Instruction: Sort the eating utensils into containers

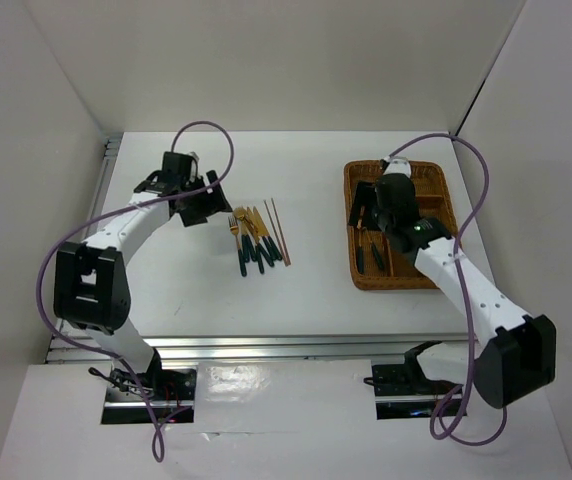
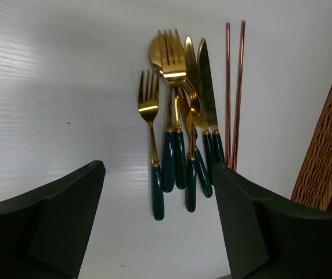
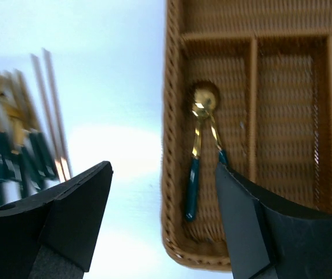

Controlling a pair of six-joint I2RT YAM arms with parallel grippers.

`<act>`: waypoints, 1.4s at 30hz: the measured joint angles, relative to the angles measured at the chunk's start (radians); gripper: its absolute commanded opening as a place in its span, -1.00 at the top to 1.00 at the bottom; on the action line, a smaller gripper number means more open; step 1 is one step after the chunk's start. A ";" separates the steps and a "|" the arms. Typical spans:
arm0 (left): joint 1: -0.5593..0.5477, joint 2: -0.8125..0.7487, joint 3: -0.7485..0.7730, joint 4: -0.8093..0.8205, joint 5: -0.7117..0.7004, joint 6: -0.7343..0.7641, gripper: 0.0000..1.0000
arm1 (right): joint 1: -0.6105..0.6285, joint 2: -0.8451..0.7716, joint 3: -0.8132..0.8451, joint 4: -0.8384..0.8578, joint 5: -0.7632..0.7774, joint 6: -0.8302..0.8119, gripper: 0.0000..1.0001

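A pile of eating utensils (image 1: 254,243) lies on the white table left of centre: gold forks, a spoon and knives (image 2: 180,116) with dark green handles. Two thin brown chopsticks (image 2: 233,87) rest just right of the pile. My left gripper (image 2: 159,168) hovers just left of the pile, open and empty. The brown wicker tray (image 1: 428,180) sits at the right, divided into long containers. Two gold spoons (image 3: 202,107) with green handles lie in its leftmost container (image 3: 235,81). My right gripper (image 3: 163,167) hangs open and empty above the tray's left side.
White walls close in the table at the left, back and right. A metal rail (image 1: 266,348) runs along the near edge by the arm bases. The tray's woven side (image 2: 328,151) shows at the right of the left wrist view.
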 measured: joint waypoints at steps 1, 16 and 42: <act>-0.018 0.011 0.000 0.003 0.000 -0.002 -0.74 | 0.000 -0.020 -0.011 0.024 -0.010 0.001 -0.59; -0.190 0.175 -0.002 -0.062 -0.155 -0.045 -0.31 | 0.000 -0.009 -0.097 0.150 -0.117 0.009 -0.59; -0.210 0.270 0.040 -0.114 -0.227 -0.082 -0.19 | 0.000 0.037 -0.109 0.192 -0.147 0.010 -0.59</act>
